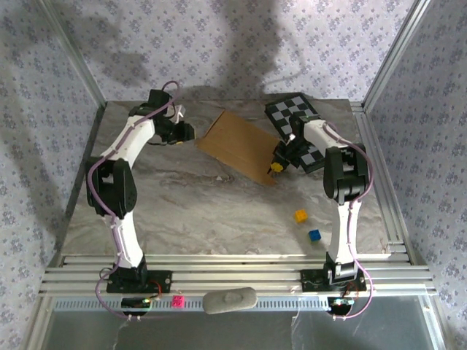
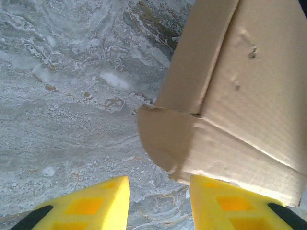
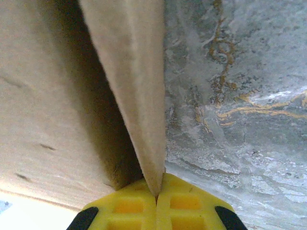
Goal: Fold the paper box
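Observation:
The paper box (image 1: 239,144) is a flat brown cardboard piece lying at the back middle of the marble table. My right gripper (image 1: 276,168) is at its near right corner. In the right wrist view its yellow fingers (image 3: 129,206) are pressed together on a thin upright cardboard flap (image 3: 139,96), with the right gripper (image 3: 157,194) shut on it. My left gripper (image 1: 191,133) sits at the box's left corner. In the left wrist view the left gripper (image 2: 160,206) is open over bare marble. A rounded flap (image 2: 168,139) of the paper box (image 2: 249,86) hangs just ahead of it, close above the right finger.
A black-and-white checkered board (image 1: 292,113) lies at the back right, partly under the right arm. A yellow cube (image 1: 300,216) and a blue cube (image 1: 314,235) sit near the right arm's base. Metal frame posts and rails edge the table (image 1: 182,211).

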`<state>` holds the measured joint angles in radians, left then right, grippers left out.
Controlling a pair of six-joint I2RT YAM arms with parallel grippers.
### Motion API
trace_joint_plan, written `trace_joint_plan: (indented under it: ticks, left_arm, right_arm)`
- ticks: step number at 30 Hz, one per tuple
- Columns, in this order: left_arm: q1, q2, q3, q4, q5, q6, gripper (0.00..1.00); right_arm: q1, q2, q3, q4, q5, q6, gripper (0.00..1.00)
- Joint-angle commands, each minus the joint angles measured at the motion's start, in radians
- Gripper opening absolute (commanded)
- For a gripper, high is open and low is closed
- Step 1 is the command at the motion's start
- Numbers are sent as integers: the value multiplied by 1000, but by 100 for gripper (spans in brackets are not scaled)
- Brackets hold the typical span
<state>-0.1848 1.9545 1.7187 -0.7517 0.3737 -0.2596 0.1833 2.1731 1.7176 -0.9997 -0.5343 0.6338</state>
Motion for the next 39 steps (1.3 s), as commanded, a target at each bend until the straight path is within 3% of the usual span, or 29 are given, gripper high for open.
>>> trace_joint_plan:
  ticks: [1,7,12,16,19,22,28,33,39]
  left_arm:
    - [6,-91,-16,2,12,-12,38]
    - [45,-234,-97,65,28,-98,49]
    - [86,-308,-159,156,74,-397,58]
    - [62,-308,-206,211,116,-588,59]
    - [22,-332,-255,370,120,-728,66]
    - [-53,-329,-178,330,26,-715,80]
    - [-154,-299,-166,324,-2,-682,83]
    - [-171,-260,-173,451,-3,-718,95]
    - [-205,-144,-100,369,17,-700,95]
  right_arm:
    - [3,-6,3,-64,28,59,0]
    - [-23,-122,11,-125,-181,177,0]
    - [-61,-203,-60,-98,-343,282,0]
    - [-76,-228,-92,-71,-422,342,0]
    - [-77,-237,-78,-89,-450,356,0]
    - [-82,-244,-64,-127,-459,350,0]
    - [-83,-252,-60,-138,-477,362,0]
    - [-70,-256,-55,-151,-483,357,0]
    - [-60,-257,-49,-141,-493,373,0]
